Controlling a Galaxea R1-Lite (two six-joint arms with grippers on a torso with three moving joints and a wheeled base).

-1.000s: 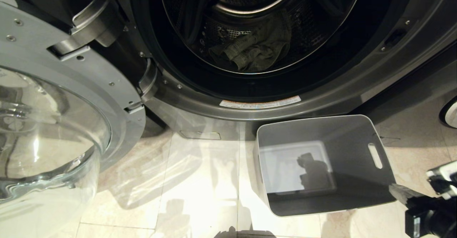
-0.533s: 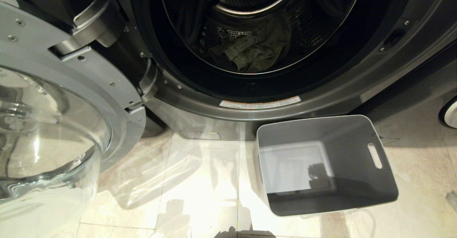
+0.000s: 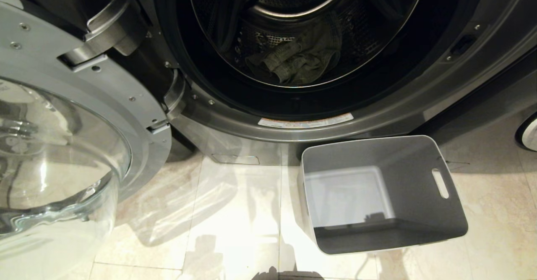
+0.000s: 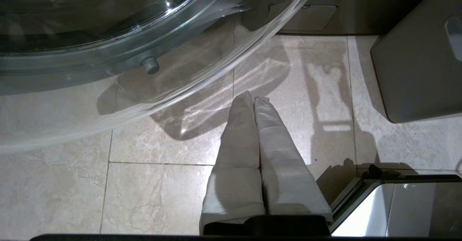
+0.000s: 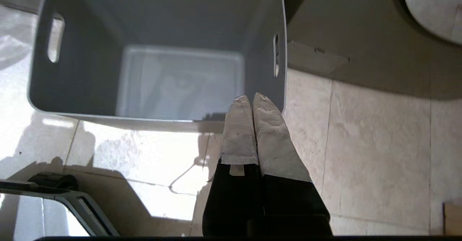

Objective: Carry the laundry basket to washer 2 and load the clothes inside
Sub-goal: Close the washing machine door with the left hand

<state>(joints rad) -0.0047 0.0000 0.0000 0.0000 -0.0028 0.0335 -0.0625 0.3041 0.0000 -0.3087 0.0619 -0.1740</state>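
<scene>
Washer (image 3: 235, 137): dark grey metal front, round opening with a perforated steel drum (image 3: 302, 3) behind a black gasket. White warning label (image 3: 305, 121) on the lower rim of the opening. Door (image 3: 63, 116): swung open left of the opening, grey frame, domed clear glass. Floor (image 3: 235, 229): glossy beige marbled tiles below the washer, thin grout lines, bright light patches and glass reflections under the door.

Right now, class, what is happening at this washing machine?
Nothing is being handled. The clothes lie in the drum of the washer, whose door stands open. The laundry basket sits empty on the floor in front. The right gripper hangs shut over the basket's near rim; the left gripper hangs shut above the tiles by the door.
</scene>
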